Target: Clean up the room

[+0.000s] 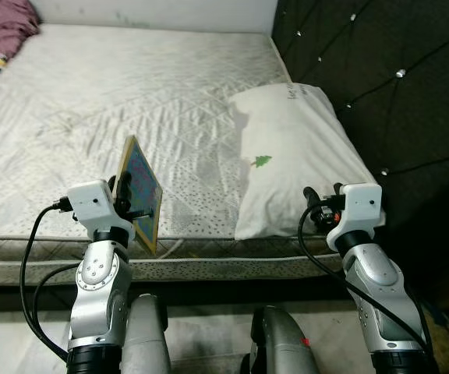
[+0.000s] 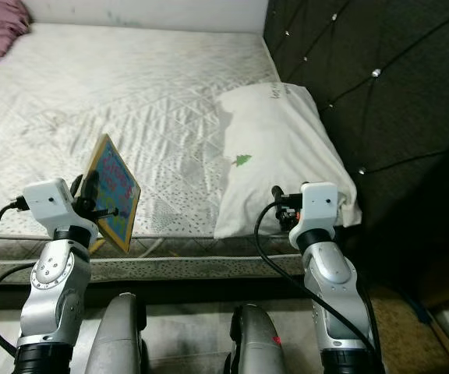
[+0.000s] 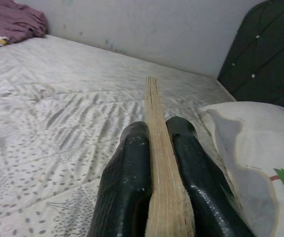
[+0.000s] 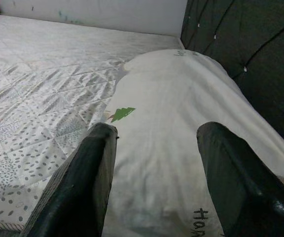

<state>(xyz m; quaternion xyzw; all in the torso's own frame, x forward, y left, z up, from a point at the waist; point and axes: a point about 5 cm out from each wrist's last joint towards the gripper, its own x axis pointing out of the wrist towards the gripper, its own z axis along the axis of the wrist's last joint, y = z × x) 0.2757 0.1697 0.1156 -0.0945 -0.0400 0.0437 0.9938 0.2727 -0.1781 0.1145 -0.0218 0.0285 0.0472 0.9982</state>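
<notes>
A flat wooden board (image 1: 143, 192) with a colourful printed face stands tilted on edge over the front part of the mattress (image 1: 92, 93). My left gripper (image 1: 123, 185) is shut on it. In the left wrist view the board's thin wooden edge (image 3: 154, 113) runs between the two black fingers (image 3: 127, 173). My right gripper (image 4: 157, 129) is open, with nothing between its fingers, and hovers just before the near end of a white pillow (image 4: 176, 94). The pillow (image 1: 295, 148) bears a small green tree print and lies at the bed's right side.
A dark tufted headboard (image 1: 396, 78) rises along the right of the bed. A crumpled purple cloth (image 1: 2, 35) lies at the far left corner of the mattress. The mattress's front edge (image 1: 209, 261) runs just ahead of my arms, with floor below.
</notes>
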